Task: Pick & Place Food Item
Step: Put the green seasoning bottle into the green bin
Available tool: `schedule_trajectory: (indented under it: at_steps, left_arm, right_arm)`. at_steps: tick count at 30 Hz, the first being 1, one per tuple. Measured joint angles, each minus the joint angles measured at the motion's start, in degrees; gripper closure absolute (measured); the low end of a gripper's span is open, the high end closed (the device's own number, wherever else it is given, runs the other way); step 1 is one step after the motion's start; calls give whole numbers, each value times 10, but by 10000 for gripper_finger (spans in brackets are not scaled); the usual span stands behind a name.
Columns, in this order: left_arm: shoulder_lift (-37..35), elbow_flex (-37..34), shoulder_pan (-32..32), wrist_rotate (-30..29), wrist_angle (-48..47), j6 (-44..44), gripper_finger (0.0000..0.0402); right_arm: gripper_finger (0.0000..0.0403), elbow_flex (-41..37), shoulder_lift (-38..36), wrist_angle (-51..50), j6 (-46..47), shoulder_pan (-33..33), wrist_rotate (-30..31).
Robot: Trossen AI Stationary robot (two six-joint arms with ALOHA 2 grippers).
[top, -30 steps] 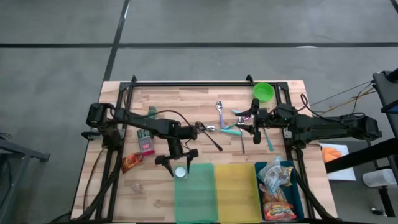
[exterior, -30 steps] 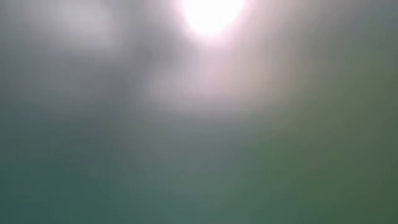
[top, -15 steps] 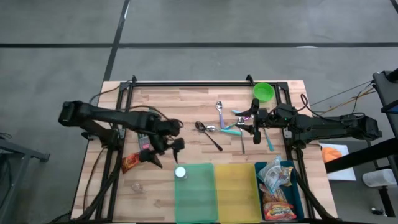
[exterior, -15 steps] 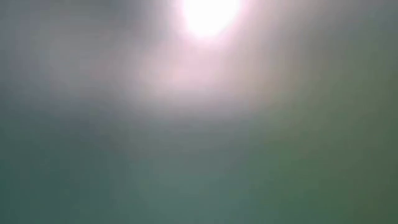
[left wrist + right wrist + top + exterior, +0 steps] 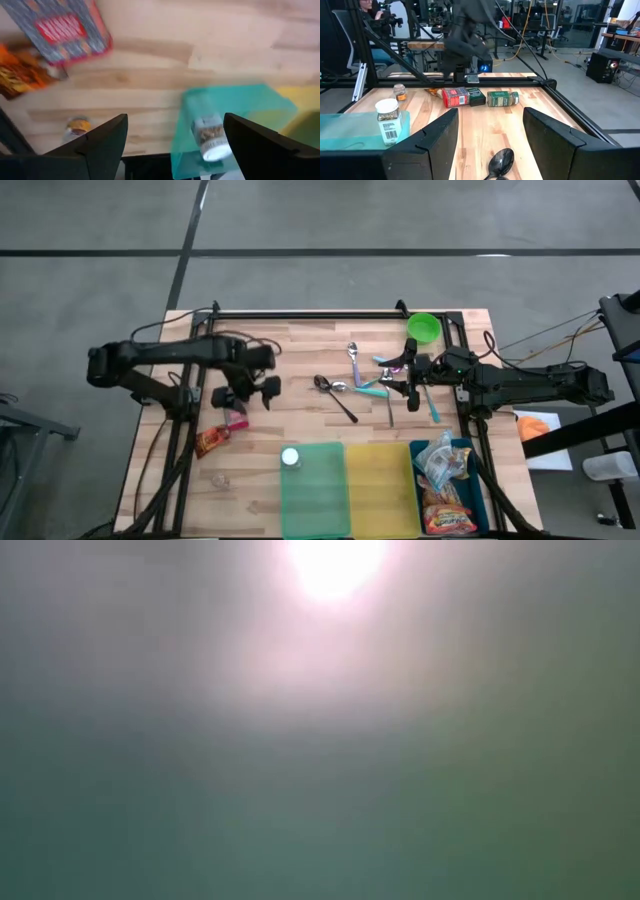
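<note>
Spice jar [image 5: 290, 457], high view: it sits at the corner of the green bin [image 5: 318, 490] nearest the left arm, white lid up. A second ago your left gripper [image 5: 246, 393] was down around it. Now that arm has pulled back across the table [image 5: 300, 340] and the gripper hangs just above the red box [image 5: 237, 420], well apart from the jar. I'd read that as the jar released and the place step done or nearly done. The orange snack packet [image 5: 210, 442] lies beside the box, possibly your next pick. The right gripper [image 5: 400, 380] hasn't moved and waits over the cutlery near the spoon [image 5: 335, 395].

Low view: a blurred glare, nothing usable.

Left wrist view: left gripper [image 5: 175, 147] has its fingers [image 5: 100, 145] spread wide with nothing between them. The jar [image 5: 210, 135] shows on the teal-green bin [image 5: 240, 100] beyond, not touched. The red box [image 5: 65, 27] is also in frame.

Right wrist view: right gripper [image 5: 492, 135] is part open and empty, with the spoon [image 5: 501, 161] on the table under it. The jar [image 5: 387, 120] stands upright on the bin [image 5: 350, 132]. Check it's stable on that edge.
</note>
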Motion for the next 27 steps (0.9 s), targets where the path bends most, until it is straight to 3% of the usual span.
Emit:
schedule_trajectory:
  at_steps: [7, 13, 21, 27]
  left_arm:
    - [1, -28, 158, -5, -32, 150, 69]
    - [1, -28, 264, -94, -30, 263, 69]
    - [6, -27, 320, -159, -1, 357, 71]
    - [83, 5, 347, -172, -1, 427, 72]
  right_arm:
    - [181, 0, 0, 0, 0, 0, 0]
    - [181, 0, 0, 0, 0, 0, 0]
    - [181, 0, 0, 0, 0, 0, 0]
    - [181, 0, 0, 0, 0, 0, 0]
